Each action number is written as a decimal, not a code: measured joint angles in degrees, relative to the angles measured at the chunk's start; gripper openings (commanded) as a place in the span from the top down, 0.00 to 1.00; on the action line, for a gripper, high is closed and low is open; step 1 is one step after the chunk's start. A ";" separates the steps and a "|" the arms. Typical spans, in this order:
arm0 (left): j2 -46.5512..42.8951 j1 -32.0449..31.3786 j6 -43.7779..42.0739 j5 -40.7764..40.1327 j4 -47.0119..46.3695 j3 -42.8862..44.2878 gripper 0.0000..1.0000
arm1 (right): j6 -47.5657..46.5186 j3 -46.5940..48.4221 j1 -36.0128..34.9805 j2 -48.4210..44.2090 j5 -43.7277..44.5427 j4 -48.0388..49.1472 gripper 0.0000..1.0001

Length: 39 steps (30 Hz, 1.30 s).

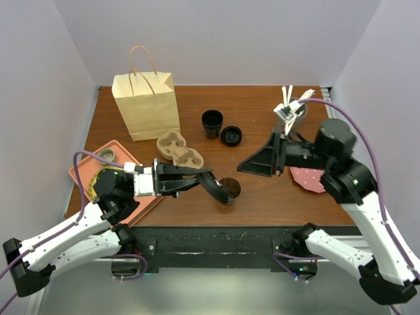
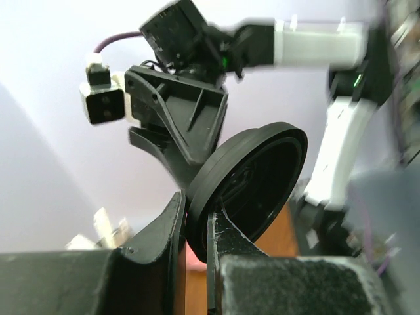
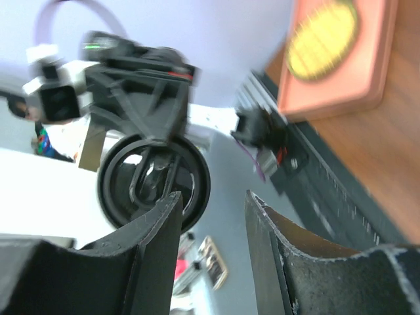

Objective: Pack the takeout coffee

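**Left gripper (image 2: 195, 211) nearly closed on the round black plastic sip lid (image 2: 252, 187)**

Your left gripper pinches that sip lid by its rim, holding it on edge and tilted. The takeout coffee (image 1: 231, 190), a small see-through, brownish tapered disposable cup, stands upright at the near edge of the brown wooden table (image 1: 256, 111), just right of those fingertips. Its mouth looks uncovered, with brown showing inside. Your right gripper (image 3: 213, 203) hangs half open and empty, farther off to the right. Your left arm is nearer, so the sip lid likely needs tipping flat over that vertical axis.
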State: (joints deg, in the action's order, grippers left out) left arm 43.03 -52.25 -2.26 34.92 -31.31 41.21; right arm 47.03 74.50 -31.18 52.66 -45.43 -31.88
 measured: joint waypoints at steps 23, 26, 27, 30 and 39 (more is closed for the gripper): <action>8.76 0.00 36.15 8.83 -41.68 -5.51 1.00 | 4.70 -5.16 -0.44 -6.47 -9.62 21.59 0.51; 8.87 0.00 36.17 9.07 -42.03 -5.51 1.00 | 5.07 -4.87 -1.75 -5.66 -9.16 22.45 0.52; 8.87 0.00 36.17 9.22 -42.23 -5.51 1.00 | 5.27 -4.72 -2.54 -5.22 -8.85 22.58 0.52; 8.83 0.00 36.15 9.27 -42.75 -5.51 1.00 | 5.22 -4.15 -5.05 -3.78 -7.72 22.71 0.53; 8.83 0.00 36.13 9.27 -42.99 -5.51 1.00 | 5.01 -4.20 -11.69 -0.61 -4.68 24.20 0.56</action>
State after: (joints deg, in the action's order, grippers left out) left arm 51.86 -52.25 33.87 44.18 -74.30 35.70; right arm 52.03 70.30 -42.87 52.05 -50.11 -7.68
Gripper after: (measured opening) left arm 0.137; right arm 0.451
